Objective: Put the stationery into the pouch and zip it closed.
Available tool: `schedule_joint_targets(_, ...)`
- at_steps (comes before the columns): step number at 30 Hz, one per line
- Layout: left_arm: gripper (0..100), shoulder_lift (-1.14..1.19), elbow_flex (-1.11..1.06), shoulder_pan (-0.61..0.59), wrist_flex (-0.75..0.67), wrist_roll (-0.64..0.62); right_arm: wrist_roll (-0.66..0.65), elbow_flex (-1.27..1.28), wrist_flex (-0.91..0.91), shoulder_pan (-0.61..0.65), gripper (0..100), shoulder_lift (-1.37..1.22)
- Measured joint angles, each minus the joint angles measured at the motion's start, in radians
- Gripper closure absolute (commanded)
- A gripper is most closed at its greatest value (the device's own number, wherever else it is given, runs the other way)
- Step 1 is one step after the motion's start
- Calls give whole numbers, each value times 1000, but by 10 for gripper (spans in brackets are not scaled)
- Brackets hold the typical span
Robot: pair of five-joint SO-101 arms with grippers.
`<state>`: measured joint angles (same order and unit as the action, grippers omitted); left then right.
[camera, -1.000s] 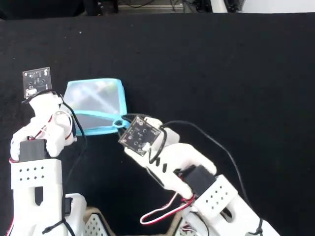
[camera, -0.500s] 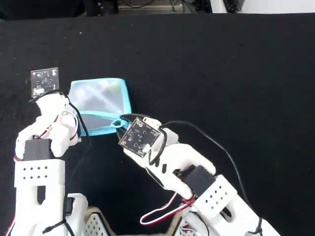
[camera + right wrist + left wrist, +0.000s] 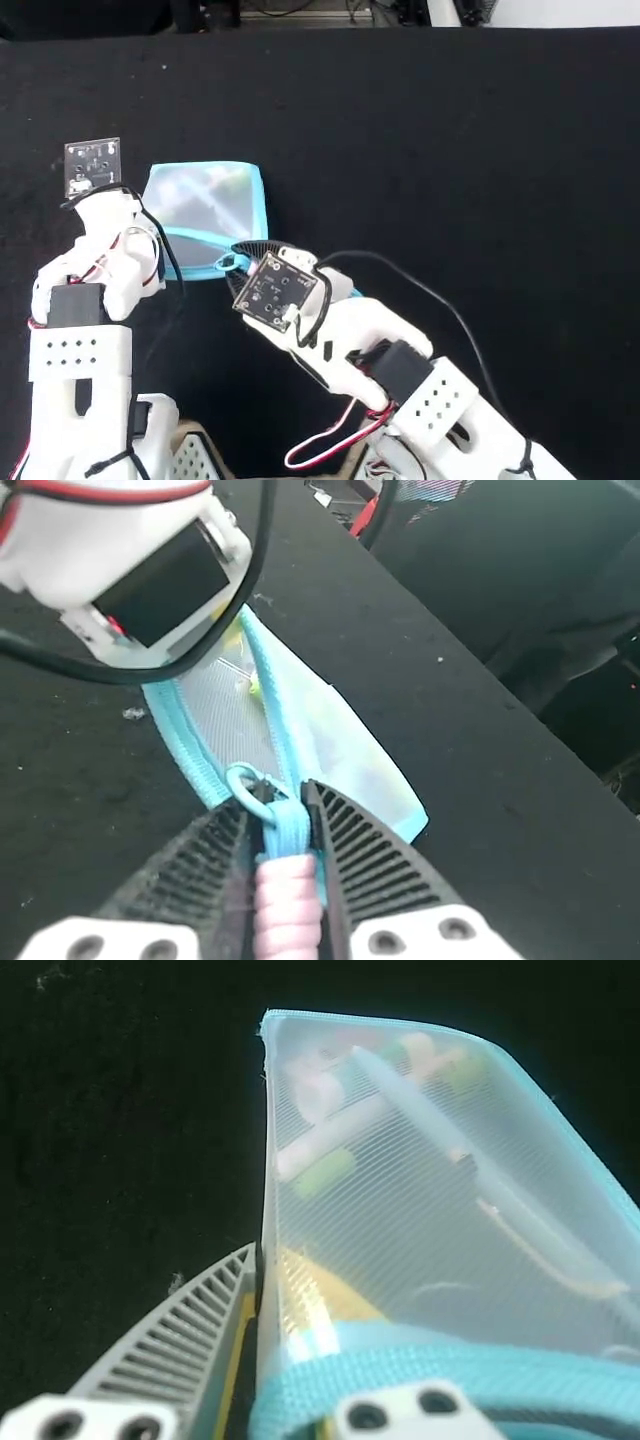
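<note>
Black ribbed fingers (image 3: 225, 845) of your right pincer (image 3: 284, 800) are pressed together on the pale blue zip pull (image 3: 285, 832), with a pink ribbed piece (image 3: 285, 900) lying between the jaws just behind it. The pull sits at the corner of the pouch (image 3: 205, 205) nearest that arm.

The first part of the task looks done. Through the see-through mesh you can make out the stationery (image 3: 330, 1155) already inside: a white pen-like stick, a green piece and some paler shapes. What remains is the zip. From the pull, the blue zip band (image 3: 262, 685) runs away along the pouch's edge and reads as two lines with a gap between them. The pouch's mouth is open, so treat the closing as still to be done.

The pouch is held up off the black worktop (image 3: 450, 150), directly ahead of your right pincer and touching it at the pull. At the far end of that zip edge, your left pincer (image 3: 255, 1280) appears to pinch the pouch's other corner. Its grey ribbed finger (image 3: 190, 1350) lies flush against the mesh and steadies the pouch against the pull.
</note>
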<state>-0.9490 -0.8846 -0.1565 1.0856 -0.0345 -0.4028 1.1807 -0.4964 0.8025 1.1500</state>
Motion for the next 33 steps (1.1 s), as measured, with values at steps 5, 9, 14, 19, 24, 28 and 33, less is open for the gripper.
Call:
schedule_joint_targets(5, 964, 0, 2, 0, 0, 0, 0, -2, 0, 0, 988, 0)
schedule_joint_targets(9, 964, 0, 2, 0, 0, 0, 0, -2, 0, 0, 988, 0)
schedule_joint_targets(14, 963, 0, 0, 0, 0, 0, 0, -3, 0, -31, 988, 0)
schedule_joint_targets(19, 963, 0, 2, 0, 3, 0, 0, -11, 0, -31, 988, 0)
schedule_joint_targets(24, 963, 0, 63, 2, 84, 0, 0, -71, -17, -31, 988, 0)
schedule_joint_targets(28, 890, 2, 130, 2, 169, 0, 0, -178, -109, -31, 988, -44)
schedule_joint_targets(33, 789, 15, 186, -68, 221, -2, 0, -311, -176, -28, 988, -170)
